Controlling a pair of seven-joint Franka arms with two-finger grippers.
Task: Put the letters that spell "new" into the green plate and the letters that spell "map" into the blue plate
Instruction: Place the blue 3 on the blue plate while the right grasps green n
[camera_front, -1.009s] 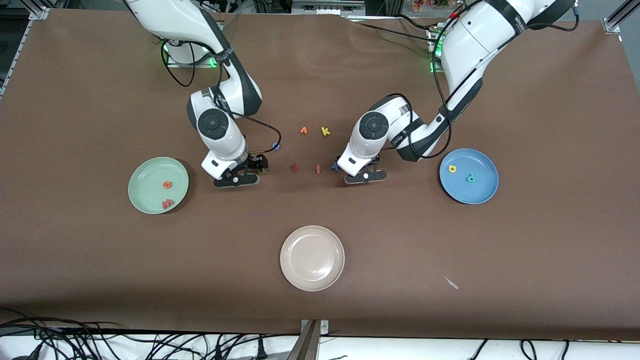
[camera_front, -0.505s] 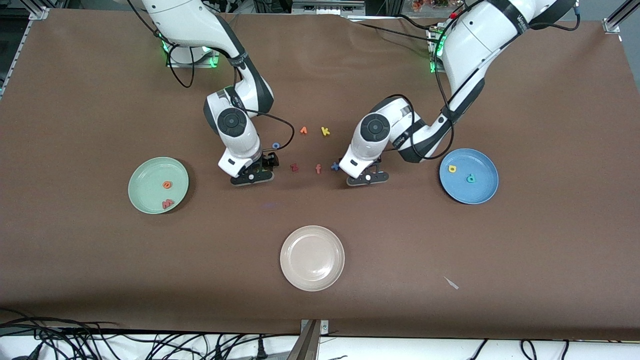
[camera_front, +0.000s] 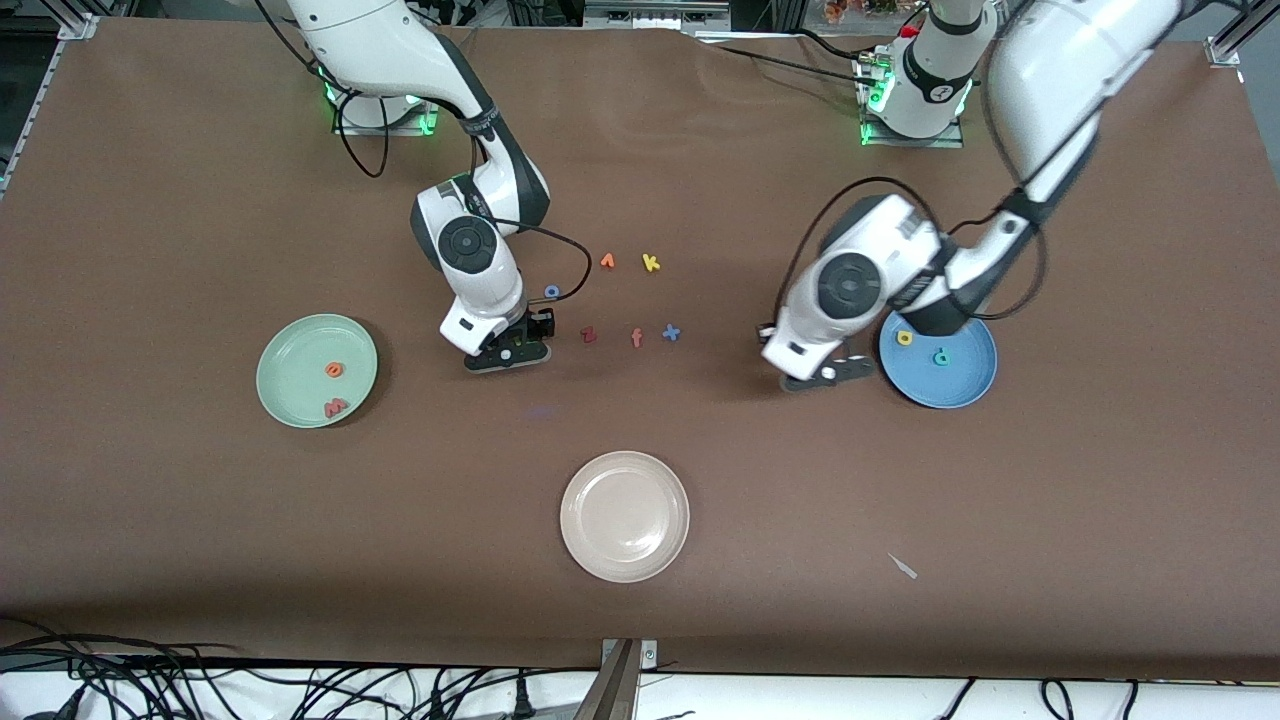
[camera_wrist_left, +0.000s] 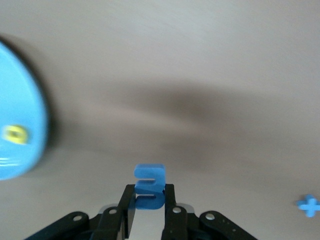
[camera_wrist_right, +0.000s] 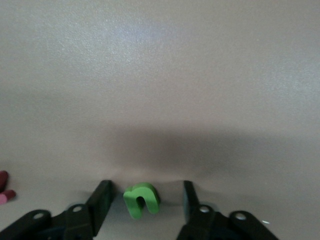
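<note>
The left pincer (camera_wrist_left: 149, 210) was clamped on the light-blue "m" (camera_wrist_left: 149, 186), carried in the air over the table (camera_front: 1100, 500) just beside the blue plate (camera_front: 965, 385), where the yellow "a" (camera_front: 905, 338) and teal "p" (camera_front: 941, 357) lay. The right pincer (camera_wrist_right: 145, 202) stood low at the table with its fingers (camera_wrist_right: 102, 197) apart on either side of the green "n" (camera_wrist_right: 141, 199), not touching it. The green plate (camera_front: 290, 365) toward the right arm's end held the orange "e" (camera_front: 335, 369) and salmon-red "w" (camera_front: 335, 406).

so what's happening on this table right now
Two arms are sorting foam letters onto plates. The left gripper holds the blue m beside the blue plate, which has the a and p. The right gripper straddles the green n, jaws not yet shut. The green plate has the e and w.
</note>
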